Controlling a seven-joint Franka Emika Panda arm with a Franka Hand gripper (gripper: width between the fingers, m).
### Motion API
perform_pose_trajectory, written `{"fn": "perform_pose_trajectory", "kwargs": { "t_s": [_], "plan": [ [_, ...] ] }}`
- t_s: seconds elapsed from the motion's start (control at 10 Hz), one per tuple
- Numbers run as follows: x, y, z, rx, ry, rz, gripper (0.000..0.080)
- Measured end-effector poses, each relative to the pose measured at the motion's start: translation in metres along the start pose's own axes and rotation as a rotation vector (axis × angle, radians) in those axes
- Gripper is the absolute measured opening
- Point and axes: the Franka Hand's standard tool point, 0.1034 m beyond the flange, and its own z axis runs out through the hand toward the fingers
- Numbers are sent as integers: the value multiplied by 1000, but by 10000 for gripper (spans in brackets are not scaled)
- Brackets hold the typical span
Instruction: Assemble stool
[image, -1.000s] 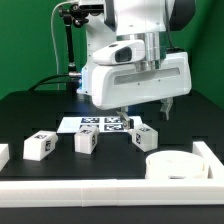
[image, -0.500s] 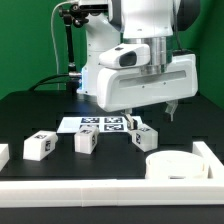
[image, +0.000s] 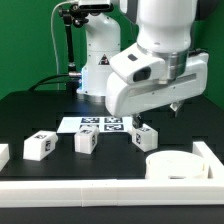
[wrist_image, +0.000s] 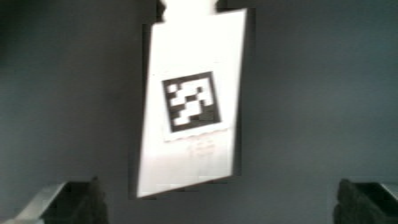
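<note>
No brand name is legible anywhere. The only markings are black-and-white square tags, more than one on each leg and several on the marker board (image: 100, 124) at the middle of the exterior view.

In the wrist view the leg under the arm (wrist_image: 192, 105) lies lengthwise on the dark table (wrist_image: 54, 90). It shows a single tag on its upper face. A faint line of small print runs beside the tag, too blurred to read. One end of this leg narrows to a short stub.

Only the exterior view shows the rest of the set. The round seat (image: 172, 163) lies flat at the lower right of the frame, near the white border rail (image: 100, 192). Two other legs (image: 40, 146) (image: 87, 141) sit apart from each other at the lower left. The leg under the arm (image: 143, 137) sits just to the exterior view's right of the marker board, below the white arm (image: 150, 75).

The fingers (wrist_image: 71, 203) are spread wide, far wider than the leg. They grip nothing, and their dark tips touch neither the leg nor the table.
</note>
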Motion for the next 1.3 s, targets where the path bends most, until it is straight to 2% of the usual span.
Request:
{"fn": "perform_pose_trajectory", "kwargs": {
  "t_s": [0.1,0.2,0.4,0.5,0.8,1.1,1.2,1.3],
  "plan": [
    [3,0,0,6,-19,-1,649],
    [-2,4,1,-22,-50,51,649],
    [-3,11,-3,-42,-25,86,649],
    [-5,11,-3,-43,-20,89,649],
    [-6,10,-1,-37,-40,87,649],
    [-14,4,4,-5,-233,80,649],
    [-17,7,4,-46,-313,76,649],
    [-16,6,3,-71,-364,63,649]
  ]
}}
